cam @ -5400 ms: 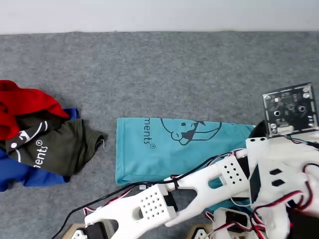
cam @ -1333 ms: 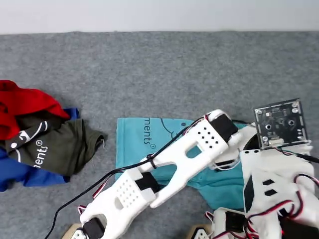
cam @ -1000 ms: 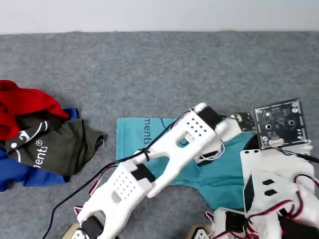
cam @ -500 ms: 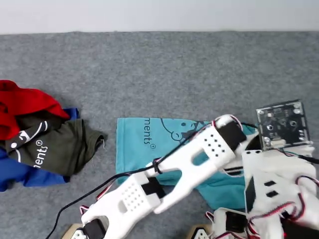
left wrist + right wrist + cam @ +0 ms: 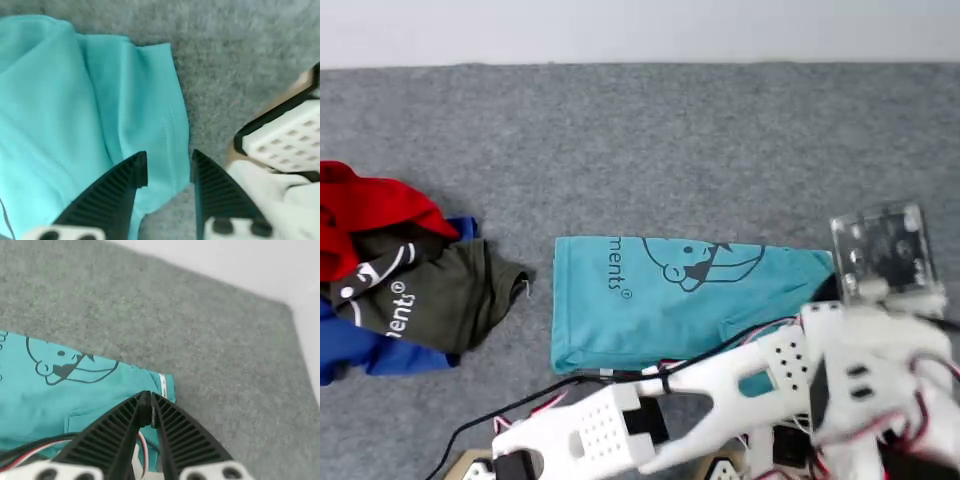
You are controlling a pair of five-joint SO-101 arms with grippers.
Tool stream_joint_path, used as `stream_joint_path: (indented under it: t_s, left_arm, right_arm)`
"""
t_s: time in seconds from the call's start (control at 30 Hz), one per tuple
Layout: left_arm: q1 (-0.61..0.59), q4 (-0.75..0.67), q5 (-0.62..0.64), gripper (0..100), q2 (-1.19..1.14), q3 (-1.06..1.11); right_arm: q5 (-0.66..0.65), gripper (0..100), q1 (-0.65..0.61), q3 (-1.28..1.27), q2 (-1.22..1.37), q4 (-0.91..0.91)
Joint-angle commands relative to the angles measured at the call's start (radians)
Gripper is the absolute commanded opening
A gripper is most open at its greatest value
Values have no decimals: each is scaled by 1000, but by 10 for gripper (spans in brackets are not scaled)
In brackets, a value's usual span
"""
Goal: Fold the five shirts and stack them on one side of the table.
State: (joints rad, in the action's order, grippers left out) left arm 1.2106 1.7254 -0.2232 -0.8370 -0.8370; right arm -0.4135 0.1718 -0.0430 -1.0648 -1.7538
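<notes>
Currently the left arm [image 5: 720,385] lies low, stretched from the near edge rightward over the near hem of the teal shirt [image 5: 660,300], which lies flat mid-table. The left gripper [image 5: 167,170] is over that shirt's corner, jaws apart, gripping nothing. The right gripper [image 5: 151,407], near right, has its jaws together. A red shirt [image 5: 365,215], dark shirt [image 5: 430,290] and blue shirt [image 5: 360,345] lie heaped at the left.

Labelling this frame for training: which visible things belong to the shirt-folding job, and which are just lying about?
Job: teal shirt; red shirt; olive shirt; blue shirt; left end effector, open over the teal shirt's edge.
Just there: grey table cover; white wall behind.
</notes>
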Motion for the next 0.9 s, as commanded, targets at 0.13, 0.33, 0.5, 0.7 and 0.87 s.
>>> stream_joint_path:
  t_s: [0.13, 0.33, 0.5, 0.7, 0.87]
  left_arm:
    - [51, -17, 25, 156, 5, 12]
    - [17, -17, 23, 156, -112, 2]
    - [6, -9, 23, 156, -150, -62]
    - [6, -11, 25, 195, -150, -59]
    - [8, -15, 23, 110, -144, -70]
  right_arm:
    - [8, 11, 1, 3, 13, -33]
    - [9, 11, -5, 3, 18, -24]
    - [9, 11, -5, 3, 18, 12]
    - [9, 12, -5, 3, 18, 30]
    - [9, 12, -4, 3, 16, 27]
